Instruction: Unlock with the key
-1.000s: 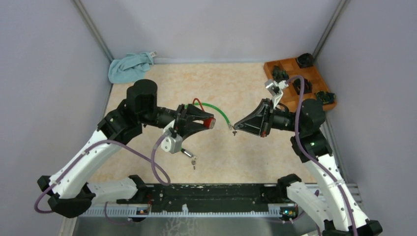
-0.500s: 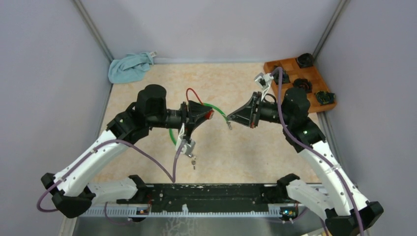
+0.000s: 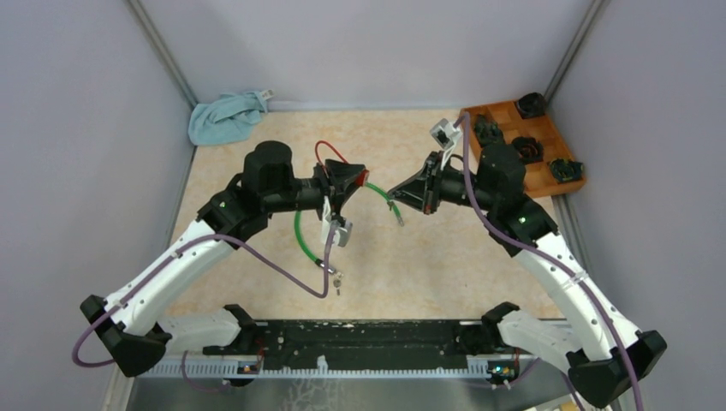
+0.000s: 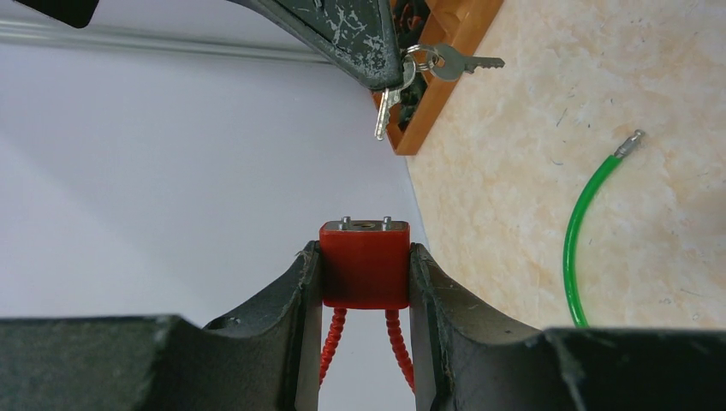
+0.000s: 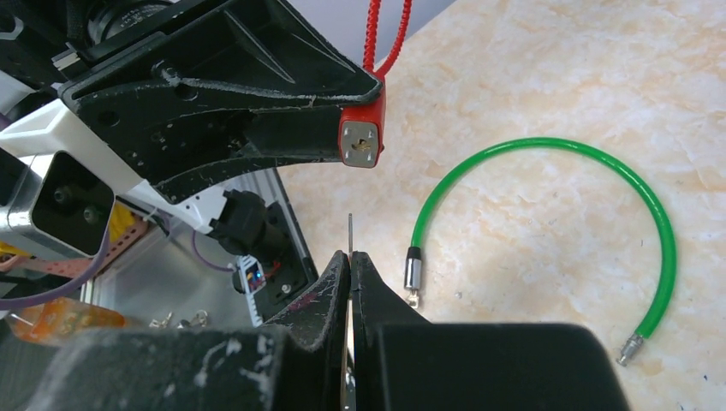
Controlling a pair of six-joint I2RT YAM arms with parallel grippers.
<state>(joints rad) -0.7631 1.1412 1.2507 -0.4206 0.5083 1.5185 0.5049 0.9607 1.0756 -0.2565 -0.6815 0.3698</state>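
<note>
holding a red padlock (image 4: pixel 364 276) by its two flat sides in the left gripper (image 3: pixel 356 177), pressing both fingers (image 4: pixel 295 300) tight against it, well above the table (image 3: pixel 445 257). turning the keyhole face of the padlock outward, toward the right gripper (image 3: pixel 395 190), with the red wire loop of the shackle (image 4: pixel 332 338) running back between the left fingers. pinching a small silver key (image 5: pixel 350 229) in the right gripper, fingers clenched flat together on its head, with the thin blade poking out past the tips. aiming that blade at the keyhole face: near it but not touching, with open air between blade tip and padlock, and a little left of the keyhole in the right wrist view. carrying a ring (image 4: pixel 417 58) with a spare key (image 4: pixel 458 62) just beside the right fingertips, dangling free toward the table. facing tip to tip near the middle of the table, both raised off it. lying flat on the table below, a green cable (image 5: pixel 548 142) bent in an open curve, with a metal plug at each end. bunched in the far left corner, a blue cloth (image 3: pixel 224 120). set along the far right edge, a wooden tray (image 3: pixel 544 178) with small dark parts in its compartments; too small to tell what kind.
</note>
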